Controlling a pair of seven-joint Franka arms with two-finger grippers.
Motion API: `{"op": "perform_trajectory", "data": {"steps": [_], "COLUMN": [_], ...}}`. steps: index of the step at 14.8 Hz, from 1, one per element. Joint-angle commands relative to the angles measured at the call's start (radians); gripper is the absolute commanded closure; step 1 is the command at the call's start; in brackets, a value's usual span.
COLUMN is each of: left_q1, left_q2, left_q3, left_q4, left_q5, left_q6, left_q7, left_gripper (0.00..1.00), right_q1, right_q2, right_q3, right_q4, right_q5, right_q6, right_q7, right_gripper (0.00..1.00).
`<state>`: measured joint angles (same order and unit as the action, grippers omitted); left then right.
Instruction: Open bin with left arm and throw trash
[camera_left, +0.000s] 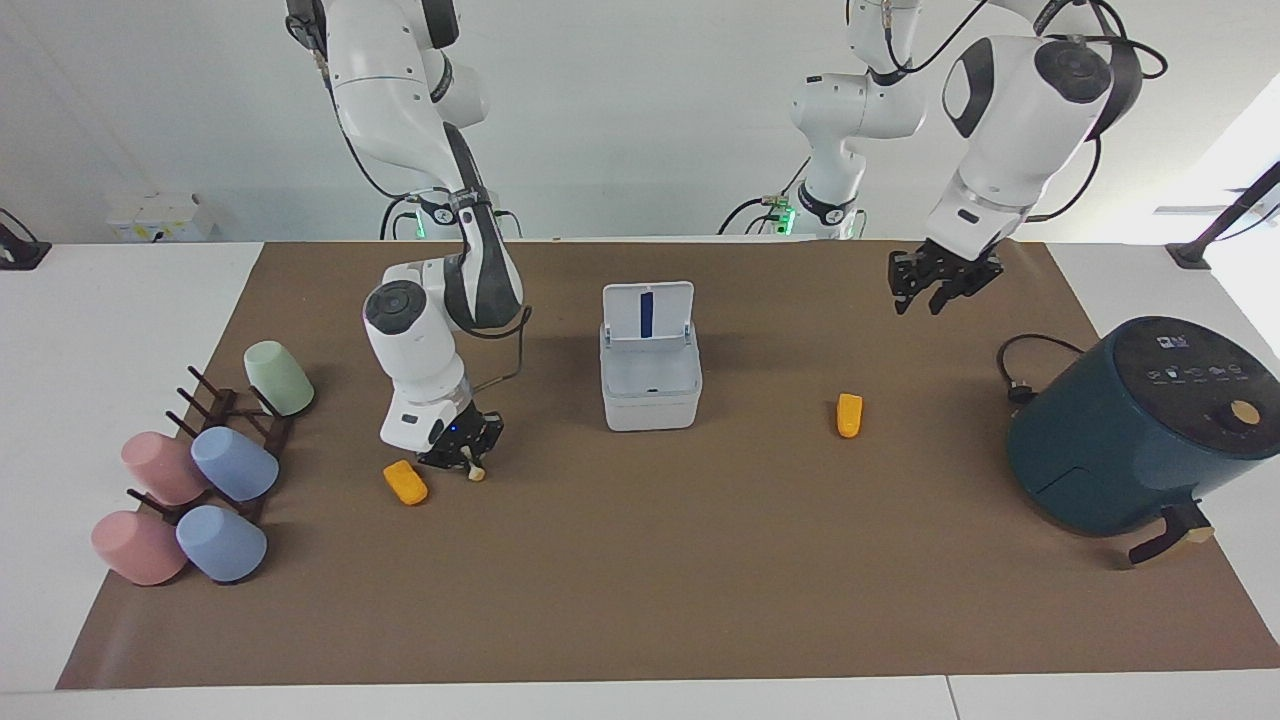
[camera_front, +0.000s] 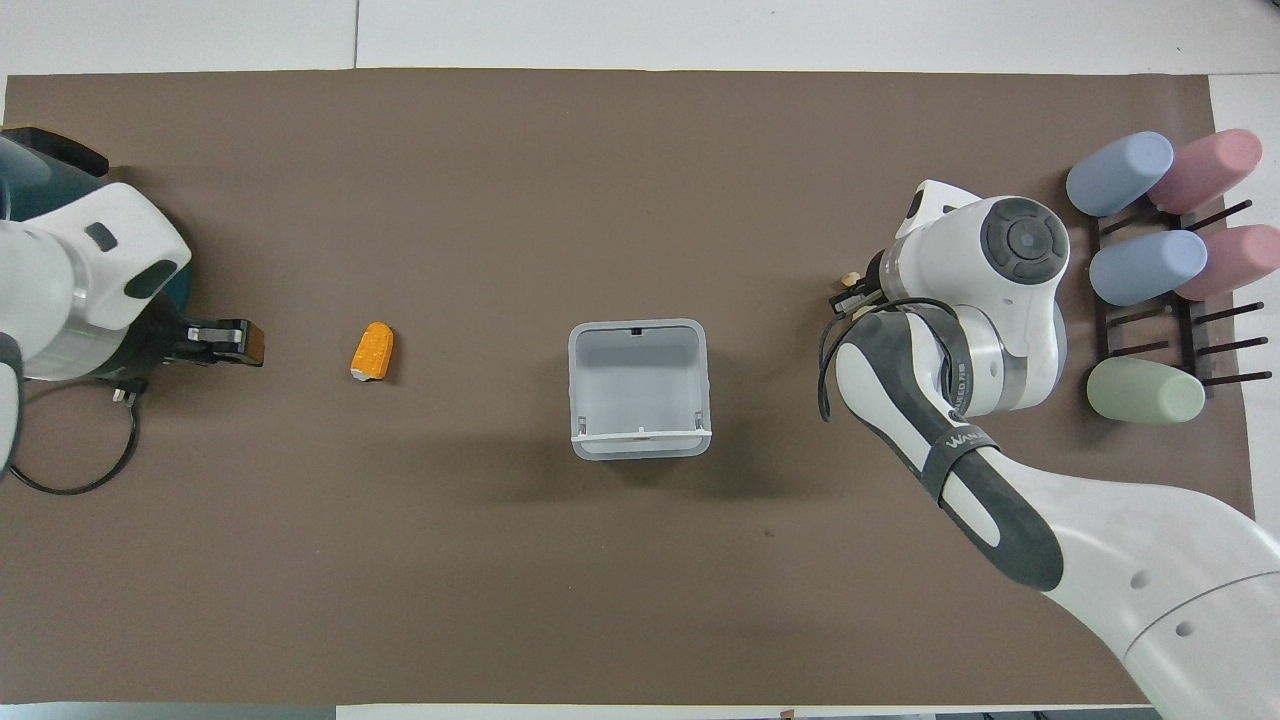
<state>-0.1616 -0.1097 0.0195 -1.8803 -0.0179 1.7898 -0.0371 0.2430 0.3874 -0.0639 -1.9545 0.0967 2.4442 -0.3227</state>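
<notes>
Cream wedge (camera_left: 477, 469) pinched in right gripper (camera_left: 468, 466), beside orange chunk (camera_left: 405, 483).

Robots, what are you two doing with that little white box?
The white bin sits in the middle of the mat with its lid standing open. The right gripper is down at the mat, shut on a cream scrap, with an orange scrap beside it. The left gripper hangs in the air, holding nothing, near the teal cooker. Another orange scrap lies between bin and cooker.
</notes>
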Motion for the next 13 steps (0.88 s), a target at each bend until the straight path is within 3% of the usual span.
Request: {"op": "perform_trajectory", "data": {"steps": [1, 7, 10, 13], "left_q1": [0.051, 0.123, 0.134, 0.132], "left_q2": [-0.001, 0.061, 0.084, 0.094], "left_q3": [-0.012, -0.009, -0.009, -0.009], "left_q4": [0.079, 0.289, 0.34, 0.34], "left_q5": [-0.004, 0.012, 0.013, 0.018], "left_q6": [-0.026, -0.226, -0.277, -0.268], "left_q7": [0.031, 0.078, 0.078, 0.078], "left_gripper": [0.0, 0.0, 0.0, 0.0], "right_q1": [-0.027, -0.01, 0.045, 0.163], "right_q2": [-0.012, -0.013, -0.019, -0.013], "right_q3": [0.01, 0.01, 0.029, 0.027], "right_q4": [0.058, 0.392, 0.456, 0.447], "right_q5": [0.015, 0.135, 0.167, 0.149], "right_q6": [-0.108, -0.485, -0.514, -0.434], "right_q7": [-0.016, 0.293, 0.592, 0.83], "right_gripper": [1.0, 1.0, 1.0, 1.0]}}
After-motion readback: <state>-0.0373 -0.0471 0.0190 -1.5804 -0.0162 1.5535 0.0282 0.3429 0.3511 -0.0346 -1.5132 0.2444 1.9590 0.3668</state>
